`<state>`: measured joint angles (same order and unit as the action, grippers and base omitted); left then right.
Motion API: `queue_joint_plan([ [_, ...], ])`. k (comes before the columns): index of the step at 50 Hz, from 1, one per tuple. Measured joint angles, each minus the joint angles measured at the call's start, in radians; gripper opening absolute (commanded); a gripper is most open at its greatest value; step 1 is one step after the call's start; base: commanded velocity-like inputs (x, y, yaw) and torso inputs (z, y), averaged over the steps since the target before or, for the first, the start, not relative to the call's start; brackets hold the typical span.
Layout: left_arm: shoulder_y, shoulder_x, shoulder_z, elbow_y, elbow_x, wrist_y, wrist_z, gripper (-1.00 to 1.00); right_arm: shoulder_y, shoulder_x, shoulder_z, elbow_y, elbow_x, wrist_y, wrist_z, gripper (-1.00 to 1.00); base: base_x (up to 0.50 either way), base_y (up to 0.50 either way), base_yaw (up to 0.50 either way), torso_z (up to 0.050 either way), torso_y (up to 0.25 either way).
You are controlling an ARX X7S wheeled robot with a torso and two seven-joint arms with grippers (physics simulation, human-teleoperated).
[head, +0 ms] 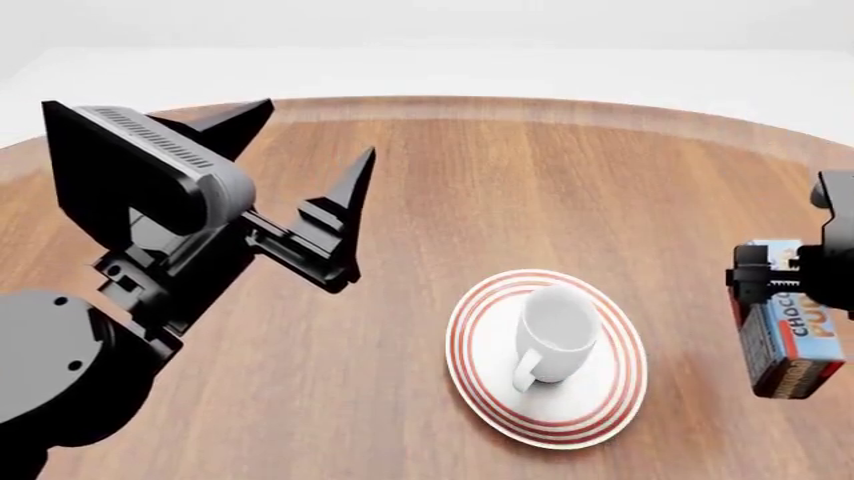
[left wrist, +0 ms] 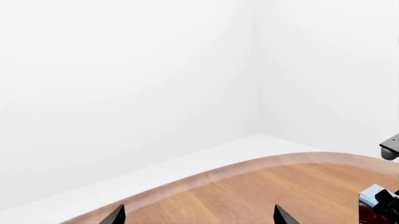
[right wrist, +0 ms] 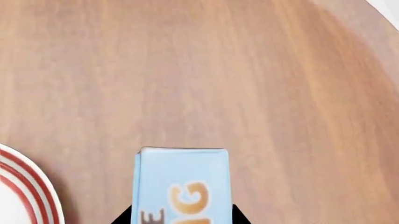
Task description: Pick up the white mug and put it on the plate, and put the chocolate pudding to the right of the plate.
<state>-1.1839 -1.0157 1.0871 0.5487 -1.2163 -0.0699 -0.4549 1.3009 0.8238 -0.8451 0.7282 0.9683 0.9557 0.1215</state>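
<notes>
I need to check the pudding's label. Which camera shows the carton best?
The head view: the chocolate pudding shows whole, held in the right tool. The right wrist view shows only its blue face, cropped. The left wrist view catches a sliver at the edge.

The round table (head: 534,180) looks like smooth, warm-toned wood with fine grain and a faint sheen. On it, the plate (head: 607,400) and the white mug (head: 558,335) look like glossy ceramic (red rings on the plate's rim). The chocolate pudding (head: 790,345), right of the plate, looks like printed cardboard. The left gripper (head: 314,170) is matt black plastic.
</notes>
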Motion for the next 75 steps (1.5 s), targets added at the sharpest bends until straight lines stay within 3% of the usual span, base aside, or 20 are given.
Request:
queue_joint_plan([
  [52, 0.015, 0.020, -0.001, -0.013, 0.006, -0.005, 0.007, 1.00, -0.016, -0.223, -0.051, 0.492, -0.137, -0.277, -0.162, -1.00, 0.00, 0.00, 0.00, 0.000, 0.000],
  [53, 0.016, 0.021, -0.001, -0.014, 0.007, -0.005, 0.007, 1.00, -0.016, -0.226, -0.051, 0.500, -0.140, -0.281, -0.164, 1.00, 0.00, 0.00, 0.00, 0.000, 0.000],
  [75, 0.019, 0.028, -0.002, -0.013, 0.009, -0.009, 0.006, 1.00, -0.017, -0.241, -0.039, 0.548, -0.183, -0.310, -0.183, 1.00, 0.00, 0.00, 0.00, 0.000, 0.000],
])
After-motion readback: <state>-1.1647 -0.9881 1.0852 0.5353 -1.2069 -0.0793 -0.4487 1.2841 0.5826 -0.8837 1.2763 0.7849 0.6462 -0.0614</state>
